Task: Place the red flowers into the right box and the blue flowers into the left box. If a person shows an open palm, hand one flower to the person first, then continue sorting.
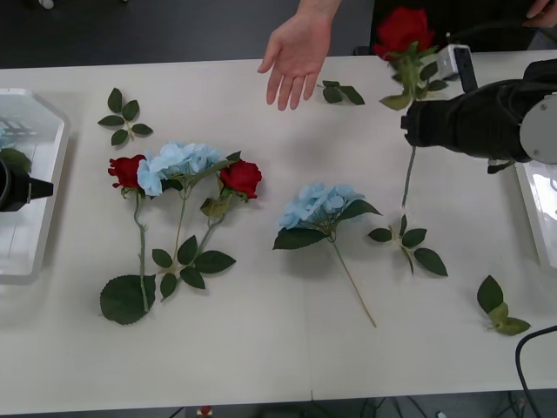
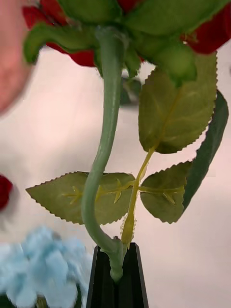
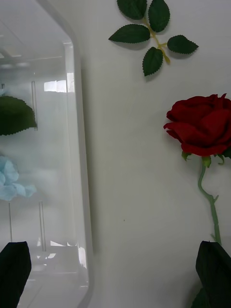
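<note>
The right gripper [image 1: 416,122] is closed on the stem of a red rose [image 1: 403,30], lifted off the table [image 1: 261,348] with its stem hanging down toward the near edge. The open palm [image 1: 296,54] waits at the far edge, to the left of the bloom and close by, so the handover runs leftward along that edge (over bare table, only a leaf sprig [image 1: 341,91] beneath). The left gripper [image 3: 115,269] is open and empty at the left box [image 1: 39,209], where a blue flower [image 3: 12,178] already lies. Two roses [image 1: 241,177] and two blue flowers [image 1: 318,205] remain mid-table; the right box [image 1: 540,209] sits at the right edge.
</note>
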Tool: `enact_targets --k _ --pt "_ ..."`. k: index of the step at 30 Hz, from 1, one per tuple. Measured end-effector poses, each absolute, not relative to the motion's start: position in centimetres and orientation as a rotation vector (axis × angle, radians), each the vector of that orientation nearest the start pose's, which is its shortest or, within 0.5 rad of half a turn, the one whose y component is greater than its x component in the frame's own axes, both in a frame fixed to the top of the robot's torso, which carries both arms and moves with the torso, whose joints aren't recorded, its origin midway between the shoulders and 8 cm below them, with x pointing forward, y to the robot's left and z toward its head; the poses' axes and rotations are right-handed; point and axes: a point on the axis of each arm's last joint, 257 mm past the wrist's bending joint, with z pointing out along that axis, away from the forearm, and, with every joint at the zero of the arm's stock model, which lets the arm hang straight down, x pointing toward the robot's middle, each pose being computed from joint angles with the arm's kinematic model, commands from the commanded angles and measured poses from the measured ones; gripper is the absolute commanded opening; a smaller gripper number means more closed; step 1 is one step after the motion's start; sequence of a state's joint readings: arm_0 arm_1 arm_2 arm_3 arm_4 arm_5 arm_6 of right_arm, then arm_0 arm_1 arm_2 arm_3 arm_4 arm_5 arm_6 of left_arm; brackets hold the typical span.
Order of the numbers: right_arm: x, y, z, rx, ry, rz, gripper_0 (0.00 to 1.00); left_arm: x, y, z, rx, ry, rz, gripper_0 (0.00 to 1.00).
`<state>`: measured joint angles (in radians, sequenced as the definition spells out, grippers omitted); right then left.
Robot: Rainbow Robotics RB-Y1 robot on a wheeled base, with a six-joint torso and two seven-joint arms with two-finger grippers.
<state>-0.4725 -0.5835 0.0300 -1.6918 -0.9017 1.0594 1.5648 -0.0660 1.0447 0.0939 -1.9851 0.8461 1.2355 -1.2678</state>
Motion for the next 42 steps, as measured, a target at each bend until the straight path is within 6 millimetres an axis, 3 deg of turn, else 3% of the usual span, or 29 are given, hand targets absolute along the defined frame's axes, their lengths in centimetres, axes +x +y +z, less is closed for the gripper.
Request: enact_targets --k 7,11,17,22,28,34,36,38,42 --pt "61.0 -15.8 -2.8 -0.293 1.812 0.617 0.00 45.6 41.1 -17.3 0.059 2.412 0.076 1.00" --pt "63.8 -13.0 3.5 -0.373 1.614 0.589 0.00 45.6 41.1 -17.3 0.059 2.412 0.076 1.00" --pt "66.1 -9.3 10.0 -0.440 1.443 0.539 0.00 45.6 41.1 -17.3 0.059 2.412 0.076 1.00" --pt "66.8 -7.4 14.1 -0.499 1.333 0.460 0.00 45.6 41.1 -17.3 0.059 2.412 0.076 1.00" --pt "65.7 -5.7 17.1 -0.487 1.257 0.549 0.00 45.6 41.1 -17.3 0.059 2.412 0.077 1.00" --pt "65.4 -5.1 16.9 -0.550 1.233 0.509 0.00 45.6 41.1 -17.3 0.059 2.412 0.077 1.00" --pt "65.4 -5.1 16.8 -0.554 1.233 0.505 0.17 45.6 41.1 -17.3 0.059 2.412 0.077 1.00" --pt "65.4 -5.1 16.8 -0.554 1.233 0.506 0.26 45.6 41.1 -17.3 0.059 2.412 0.077 1.00" --pt "65.2 -4.9 16.6 -0.556 1.240 0.525 0.62 45.6 41.1 -17.3 0.059 2.412 0.077 1.00"
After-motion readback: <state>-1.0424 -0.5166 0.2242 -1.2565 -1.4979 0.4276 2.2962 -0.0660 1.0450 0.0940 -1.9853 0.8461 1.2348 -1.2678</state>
